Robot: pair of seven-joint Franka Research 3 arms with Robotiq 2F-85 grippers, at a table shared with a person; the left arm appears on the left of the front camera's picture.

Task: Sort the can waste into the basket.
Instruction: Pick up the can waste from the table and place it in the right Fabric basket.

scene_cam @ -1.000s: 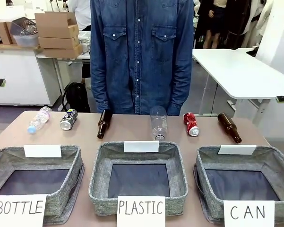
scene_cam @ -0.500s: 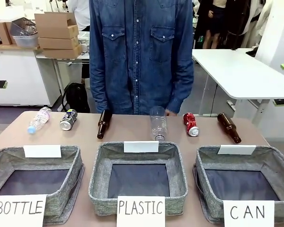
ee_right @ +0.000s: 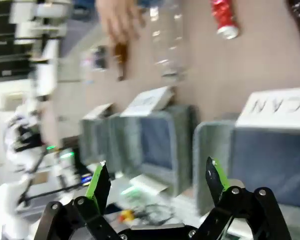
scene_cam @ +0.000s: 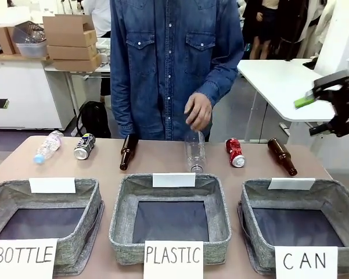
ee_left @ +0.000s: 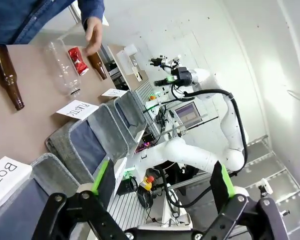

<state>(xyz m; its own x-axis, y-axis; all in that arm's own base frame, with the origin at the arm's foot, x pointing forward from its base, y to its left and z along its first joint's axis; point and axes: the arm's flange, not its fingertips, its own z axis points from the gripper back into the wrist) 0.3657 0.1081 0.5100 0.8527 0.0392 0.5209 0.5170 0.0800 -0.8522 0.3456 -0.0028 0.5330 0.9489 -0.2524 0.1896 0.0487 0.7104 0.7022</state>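
While both cans lie on their sides on the far part of the table (scene_cam: 159,160), the right gripper (scene_cam: 309,116) hangs in the air at the right edge of the front view. It is higher than and beyond the basket (scene_cam: 332,189) with the CAN card (scene_cam: 305,261). Its green-padded jaws stand apart with nothing between them. The left gripper (ee_left: 162,180), seen from its own wrist camera, is likewise spread wide and holds nothing, well above the table.

The red can (scene_cam: 234,152) rests between a clear plastic bottle (scene_cam: 194,152) and a brown glass bottle (scene_cam: 281,156), just beyond the far left corner of the CAN basket. The dark can (scene_cam: 84,146), with its silver top toward the robot, lies far to the left. It sits between a small plastic bottle with a blue cap (scene_cam: 47,146) and a second brown glass bottle (scene_cam: 126,152), beyond the BOTTLE basket (scene_cam: 6,189) and well apart from the CAN basket. The PLASTIC basket (scene_cam: 125,197) stands in the middle of the row.

A person in a denim shirt stands at the far side. One hand (scene_cam: 198,111) hangs with loosely curled fingers right over the far end of the clear bottle and grips nothing that I can make out. Whether it touches the bottle I cannot tell.
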